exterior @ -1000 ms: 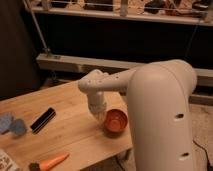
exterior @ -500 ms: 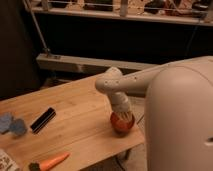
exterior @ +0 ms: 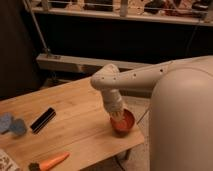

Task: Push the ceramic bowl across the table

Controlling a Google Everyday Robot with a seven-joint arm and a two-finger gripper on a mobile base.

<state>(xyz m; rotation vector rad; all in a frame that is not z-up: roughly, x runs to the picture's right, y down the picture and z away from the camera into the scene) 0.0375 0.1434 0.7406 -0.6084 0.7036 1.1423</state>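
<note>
The ceramic bowl (exterior: 125,124), small, round and orange-red, sits on the light wooden table (exterior: 75,112) close to its right-hand edge. My gripper (exterior: 117,114) hangs from the white arm (exterior: 131,77) and is above the bowl's left side, clear of it. The large white body of the arm fills the right side of the view and hides the floor beyond the table's corner.
A black rectangular object (exterior: 42,120) lies on the left half of the table. Blue-grey flat items (exterior: 12,125) lie at the far left. An orange carrot toy (exterior: 53,161) lies near the front edge. A dark shelf with a metal rail (exterior: 80,62) stands behind the table.
The arm swung right and the gripper rose above the bowl. The bowl shifted slightly right, toward the table's edge. The other objects stayed put.
</note>
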